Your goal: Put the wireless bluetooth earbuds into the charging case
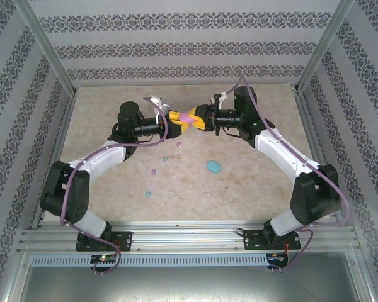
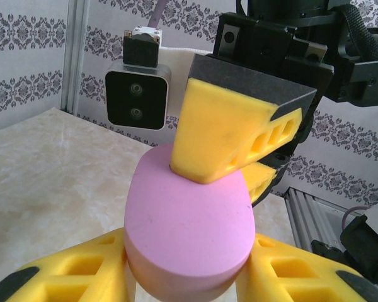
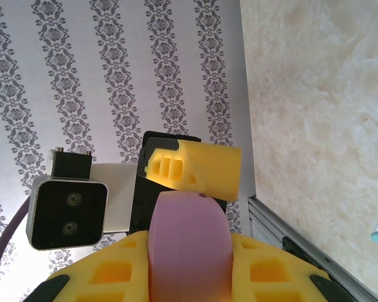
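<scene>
Top external view: two robot arms reach in from the near edge and meet in the air over the far middle of a pale stone-patterned table [image 1: 258, 201]. Between them hangs the pink case [image 1: 188, 117], an oval charging case. The left gripper [image 1: 177, 122] clasps it from the left and the right gripper [image 1: 199, 118] from the right. Both sets of yellow fingers are pressed against the case, so each hand is grasping it.

On the table nearer the arms, four tiny buds lie loose and apart from one another. A pink earbud [image 1: 179, 145] is just near of the held case. A blue earbud [image 1: 166, 159] lies nearer and to the left of that, then a second pink earbud [image 1: 154, 170]. A second blue earbud [image 1: 148, 194] is nearest and furthest left. The blue case [image 1: 213, 167], another oval, rests on the table to the right of the buds, apart from them all.

Left wrist view: the pink case [image 2: 186, 233] sits wedged between this gripper's own fingers [image 2: 69, 274] low in the picture. One finger of the right gripper presses onto its far end.

Right wrist view: the pink case [image 3: 189, 245] stands between this gripper's own fingers [image 3: 271, 270], and a finger of the left gripper touches its far end. A blue bud lies on the table at the right edge.
</scene>
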